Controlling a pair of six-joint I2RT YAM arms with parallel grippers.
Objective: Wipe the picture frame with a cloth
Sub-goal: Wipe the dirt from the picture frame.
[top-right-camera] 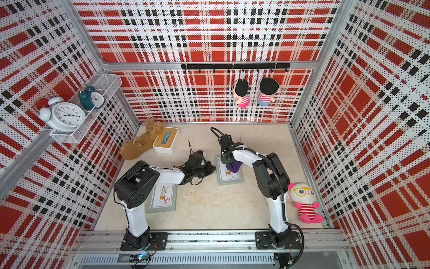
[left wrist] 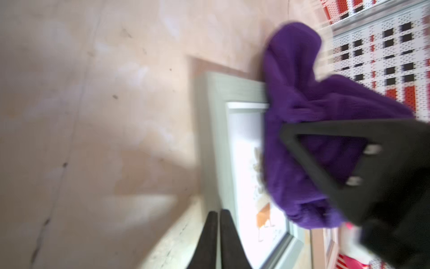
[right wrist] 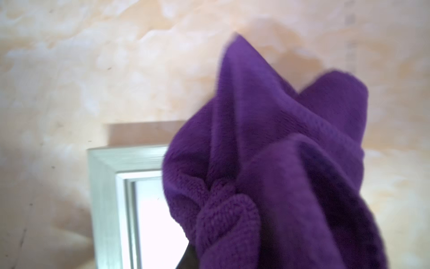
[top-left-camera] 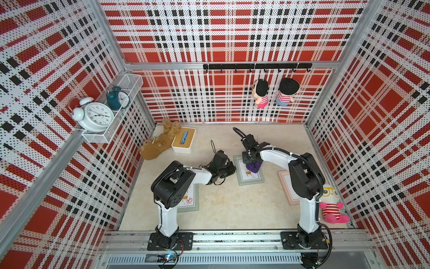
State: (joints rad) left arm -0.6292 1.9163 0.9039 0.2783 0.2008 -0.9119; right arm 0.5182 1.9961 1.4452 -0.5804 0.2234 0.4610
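Bunched deep purple fabric cloth (right wrist: 279, 163), clamped in the right end effector (top-left-camera: 251, 163), rests on the grey-green rectangular picture frame (top-left-camera: 252, 181). Left end effector (left wrist: 218, 228) is pressed together, empty, beside it.

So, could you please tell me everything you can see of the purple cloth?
The cloth is deep purple, soft and fleecy-looking, with a fine knitted texture. It is bunched into thick folds, not spread flat. The right gripper is shut on it from above, holding it over the far half of the grey-green picture frame, which lies flat on the table. It seems to rest on the glass, though contact is unclear.
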